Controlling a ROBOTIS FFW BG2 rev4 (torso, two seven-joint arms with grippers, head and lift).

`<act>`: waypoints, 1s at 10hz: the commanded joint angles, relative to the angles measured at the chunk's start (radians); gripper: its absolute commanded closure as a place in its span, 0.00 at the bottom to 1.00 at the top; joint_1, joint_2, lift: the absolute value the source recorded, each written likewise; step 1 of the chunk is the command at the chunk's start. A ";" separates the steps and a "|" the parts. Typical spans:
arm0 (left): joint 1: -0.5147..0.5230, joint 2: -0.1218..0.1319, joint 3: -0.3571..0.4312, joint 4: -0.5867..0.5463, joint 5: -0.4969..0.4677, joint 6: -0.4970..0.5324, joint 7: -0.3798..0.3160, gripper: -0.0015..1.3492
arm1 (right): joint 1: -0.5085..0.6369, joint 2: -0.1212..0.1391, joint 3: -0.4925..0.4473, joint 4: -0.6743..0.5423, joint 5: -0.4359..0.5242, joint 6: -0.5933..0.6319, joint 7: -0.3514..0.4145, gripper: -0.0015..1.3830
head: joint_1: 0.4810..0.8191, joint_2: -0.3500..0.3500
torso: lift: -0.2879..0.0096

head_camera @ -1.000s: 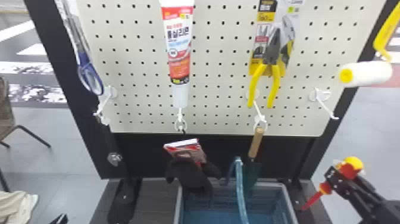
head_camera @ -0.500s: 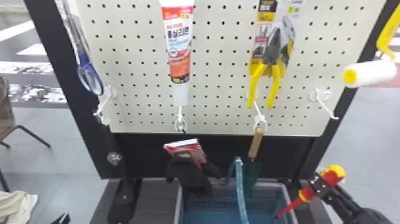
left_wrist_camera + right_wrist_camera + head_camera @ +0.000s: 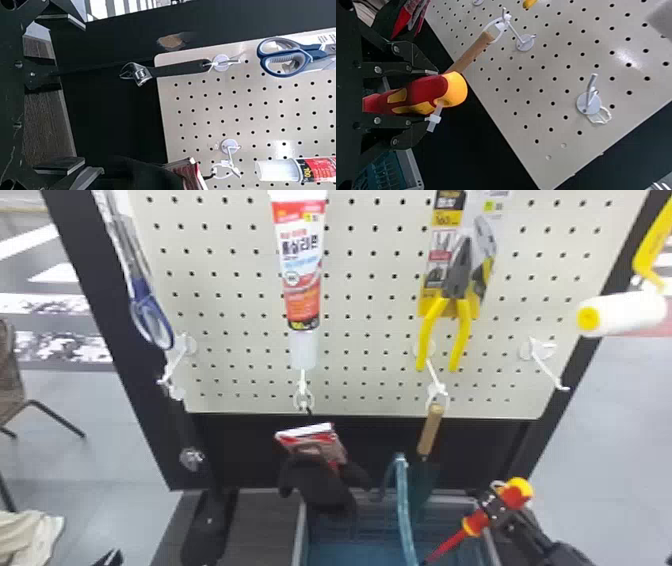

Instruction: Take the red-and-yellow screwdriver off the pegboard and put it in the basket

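Red and yellow, hard-looking handle: the screwdriver (image 3: 472, 524) is off the board and in your right fingers (image 3: 492, 508). They are closed on the handle from both sides, with the yellow butt sticking out past their tips and a pale tie loop (image 3: 435, 118) at that end.

Position: in the head view, the handle sits by the right-hand side of the basket (image 3: 301, 532), with your grip at about the line of that wall. The basket's middle lies to the robot's left of your grip, and I judge it lower too. The right arm is the nearer by far; the left has no part in this step, as I read it.

Long axis: slanted, neither upright nor flat. The butt is high and to the right; the red shaft runs down and leftward to a tip over the basket side. In the head view the tool crosses the line of your right arm at a steep angle. The tip therefore leads; the handle is the end that still needs bringing inward.

Next, my estimate: shift left, then lower, and open only once the butt is inside the wall. Risk: let go here and the handle may catch the rim and tip outward. Watch the teal strip (image 3: 404, 505) near the tip.

Left fingers (image 3: 59, 165): wide apart, nothing between them, waiting before the board's lower left.
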 commanded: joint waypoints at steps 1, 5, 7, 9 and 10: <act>0.000 -0.004 -0.001 0.003 0.002 -0.002 0.000 0.09 | -0.012 -0.009 0.026 0.042 -0.024 -0.009 0.000 0.89 | 0.20 0.50 | 0.63; 0.002 -0.004 -0.001 0.008 0.006 -0.005 0.000 0.09 | -0.062 -0.046 0.123 0.164 -0.085 -0.009 0.001 0.89 | 0.20 0.50 | 0.63; 0.000 -0.004 -0.003 0.008 0.007 -0.007 0.000 0.09 | -0.075 -0.047 0.135 0.196 -0.085 -0.009 0.001 0.89 | 0.20 0.50 | 0.63; 0.002 -0.004 -0.001 0.010 0.009 -0.007 0.000 0.09 | -0.079 -0.047 0.147 0.218 -0.085 -0.010 0.001 0.89 | 0.20 0.50 | 0.63; 0.002 -0.004 -0.003 0.010 0.009 -0.010 0.000 0.09 | -0.081 -0.046 0.147 0.228 -0.085 -0.010 0.004 0.89 | 0.20 0.50 | 0.63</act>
